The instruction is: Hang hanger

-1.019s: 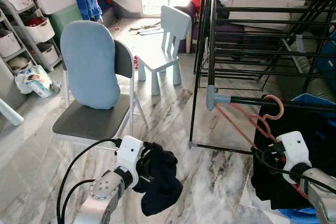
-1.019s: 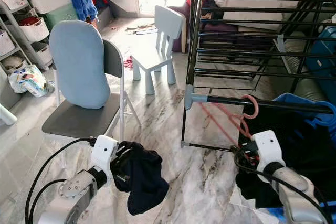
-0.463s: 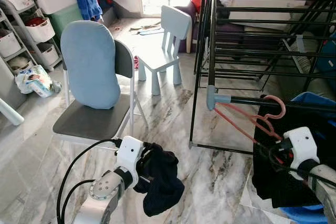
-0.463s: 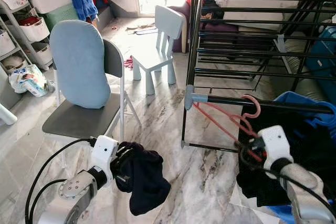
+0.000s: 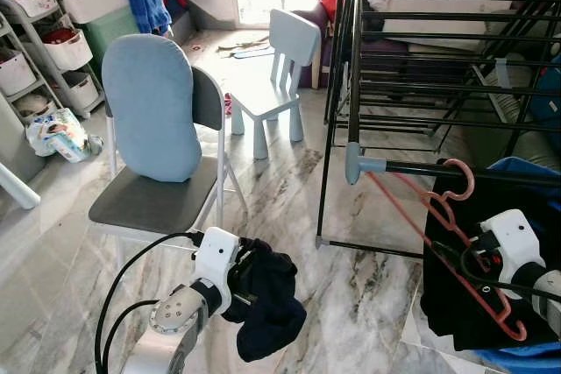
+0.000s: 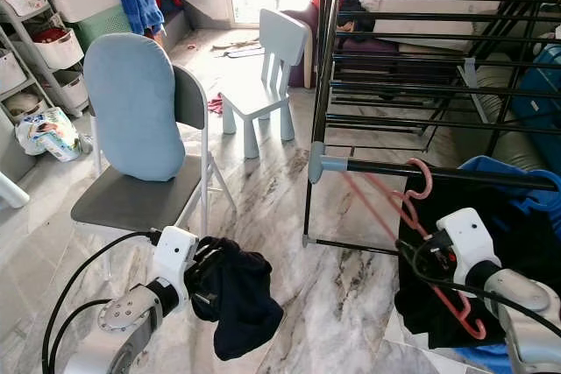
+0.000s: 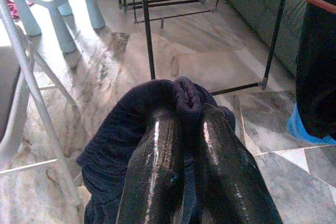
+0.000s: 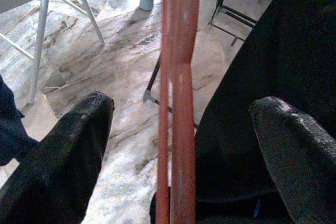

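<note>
On the black rail of the drying rack [image 5: 438,168], the pink hanger [image 5: 438,216] sits by its hook, its frame slanting down over a black garment [image 5: 456,304] draped over a blue tub. Just beside the hanger's lower part is the right tool [image 8: 178,145], its two black fingers [image 8: 58,161] spread wide apart with the hanger's pink bar running between them, touching neither. Lower down, the left tool [image 7: 181,166] has its fingers pressed together, clamped on a dark navy cloth [image 5: 267,299] that dangles above the marble floor [image 5: 289,190]. Behind it stands a grey chair [image 5: 158,203] with a light blue cushion [image 5: 153,107] leaning on its back, then a small pale child's chair [image 5: 272,85]. Shelving [image 5: 53,50] on the far side holds white bins; one contains something red, the rest cannot be made out.
</note>
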`<state>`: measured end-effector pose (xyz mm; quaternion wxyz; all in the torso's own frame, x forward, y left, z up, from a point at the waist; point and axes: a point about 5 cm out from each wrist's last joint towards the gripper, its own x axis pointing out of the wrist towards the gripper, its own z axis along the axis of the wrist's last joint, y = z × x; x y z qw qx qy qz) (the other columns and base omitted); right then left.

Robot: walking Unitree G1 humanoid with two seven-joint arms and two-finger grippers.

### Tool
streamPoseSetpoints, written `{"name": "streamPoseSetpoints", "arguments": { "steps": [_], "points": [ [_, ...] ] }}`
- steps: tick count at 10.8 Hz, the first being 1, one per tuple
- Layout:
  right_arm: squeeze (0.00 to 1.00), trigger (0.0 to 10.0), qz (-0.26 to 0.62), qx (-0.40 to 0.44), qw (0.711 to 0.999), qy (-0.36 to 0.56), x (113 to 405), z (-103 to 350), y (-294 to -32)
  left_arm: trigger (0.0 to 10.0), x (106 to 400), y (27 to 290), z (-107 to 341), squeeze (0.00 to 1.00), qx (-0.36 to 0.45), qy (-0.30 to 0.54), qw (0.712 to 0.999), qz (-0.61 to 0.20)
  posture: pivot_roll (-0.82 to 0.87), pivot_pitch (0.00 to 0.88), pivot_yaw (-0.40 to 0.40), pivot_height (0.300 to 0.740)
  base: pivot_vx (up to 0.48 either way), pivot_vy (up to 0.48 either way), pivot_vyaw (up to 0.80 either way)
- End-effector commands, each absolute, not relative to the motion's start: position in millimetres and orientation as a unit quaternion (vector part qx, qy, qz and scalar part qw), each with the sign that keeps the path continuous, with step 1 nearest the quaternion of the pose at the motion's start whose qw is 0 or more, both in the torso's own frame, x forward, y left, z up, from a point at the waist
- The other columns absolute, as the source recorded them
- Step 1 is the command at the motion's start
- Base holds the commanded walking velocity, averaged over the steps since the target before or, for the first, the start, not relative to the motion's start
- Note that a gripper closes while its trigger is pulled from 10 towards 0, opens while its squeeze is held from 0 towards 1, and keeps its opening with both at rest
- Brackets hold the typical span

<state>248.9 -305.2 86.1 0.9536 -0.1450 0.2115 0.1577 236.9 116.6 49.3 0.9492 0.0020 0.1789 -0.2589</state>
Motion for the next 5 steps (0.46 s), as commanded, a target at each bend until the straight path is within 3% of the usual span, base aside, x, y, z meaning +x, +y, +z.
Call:
{"name": "streamPoseSetpoints", "arguments": {
  "steps": [1, 2, 5],
  "points": [
    [0.00, 3.8, 0.166, -0.144, 0.952, 0.215, 247, 86, -307, 10.0, 241, 116, 54, 0.00, 0.005, 0.171, 0.949, -0.263, -0.14, 0.000, 0.054, 0.740, 0.000, 0.000, 0.00],
    [0.00, 0.0, 0.167, -0.124, 0.953, 0.220, 243, 79, -304, 10.0, 241, 116, 53, 0.00, 0.005, 0.172, 0.949, -0.265, -0.14, 0.000, 0.054, 0.740, 0.000, 0.000, 0.00],
    [0.00, 0.0, 0.163, -0.117, 0.952, 0.230, 239, 70, -304, 10.0, 241, 116, 53, 0.00, 0.005, 0.172, 0.949, -0.266, -0.14, 0.000, 0.055, 0.740, 0.000, 0.000, 0.00]
  ]
}}
